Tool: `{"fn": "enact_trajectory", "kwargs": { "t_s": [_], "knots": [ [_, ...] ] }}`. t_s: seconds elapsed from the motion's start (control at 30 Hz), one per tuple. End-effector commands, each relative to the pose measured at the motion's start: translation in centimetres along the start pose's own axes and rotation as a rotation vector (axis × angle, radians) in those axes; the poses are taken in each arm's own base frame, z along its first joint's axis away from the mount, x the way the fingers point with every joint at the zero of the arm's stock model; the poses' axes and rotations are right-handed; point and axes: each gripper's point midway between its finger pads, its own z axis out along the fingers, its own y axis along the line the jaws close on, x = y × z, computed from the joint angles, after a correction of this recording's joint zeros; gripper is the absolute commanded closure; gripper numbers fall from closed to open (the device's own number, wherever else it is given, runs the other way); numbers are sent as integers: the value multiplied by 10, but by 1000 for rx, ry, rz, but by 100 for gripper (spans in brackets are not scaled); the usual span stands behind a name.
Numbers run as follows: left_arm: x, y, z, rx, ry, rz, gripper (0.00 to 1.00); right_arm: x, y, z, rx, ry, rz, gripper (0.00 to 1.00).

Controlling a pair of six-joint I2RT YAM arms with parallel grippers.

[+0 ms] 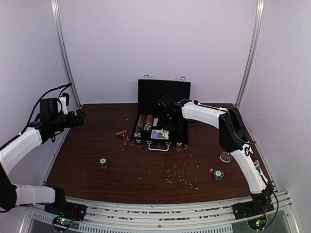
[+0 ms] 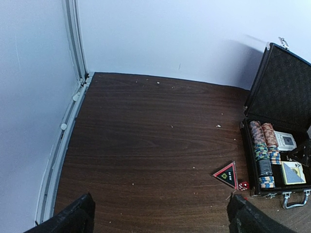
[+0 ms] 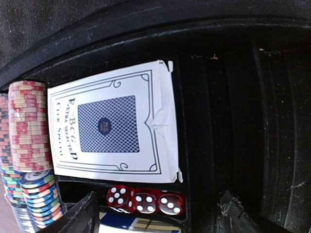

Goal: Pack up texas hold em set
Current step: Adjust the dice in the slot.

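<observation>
The black case [image 1: 163, 94] stands open at the back centre, lid upright. Striped chips [image 1: 143, 124] fill its left slots, next to a card deck [image 1: 159, 134]. My right gripper [image 1: 171, 125] reaches down into the case. In the right wrist view it [image 3: 155, 216] is open, with three red dice [image 3: 146, 200] lying in a slot between its fingers, untouched, below a card deck [image 3: 114, 126] and beside the chips [image 3: 29, 126]. My left gripper [image 1: 80, 116] hovers open at the far left; it [image 2: 160, 218] has only bare table under it.
A black-and-red triangular marker [image 2: 227, 174] and two red dice [image 2: 243, 185] lie left of the case [image 2: 284, 92]. A small chip [image 1: 103, 162] stack sits front left. A green chip stack [image 1: 218, 174], a red die [image 1: 211, 170] and a clear round piece [image 1: 225, 157] are front right. Crumbs dot the tabletop.
</observation>
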Motion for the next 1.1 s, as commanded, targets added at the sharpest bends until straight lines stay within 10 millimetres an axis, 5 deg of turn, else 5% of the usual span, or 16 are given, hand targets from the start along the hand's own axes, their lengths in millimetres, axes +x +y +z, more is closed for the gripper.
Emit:
{"fn": "enact_trajectory", "kwargs": {
  "t_s": [0.0, 0.3, 0.53, 0.7, 1.07],
  "knots": [
    [-3, -1, 0, 1, -13, -4, 2, -16, -10, -2, 9, -20, 36, 13],
    [-3, -1, 1, -4, -10, -2, 2, -51, -17, -49, 64, -149, -7, 16],
    [-2, -1, 3, 0, -5, -5, 2, -50, 1, -67, 2, -156, -39, 31],
    [-2, -2, 3, 2, -6, -5, 2, -40, 22, -58, -87, -123, -27, 45],
    [-3, -1, 3, -1, -3, -5, 2, -14, 31, -27, -143, -17, -10, 67]
  ]
}}
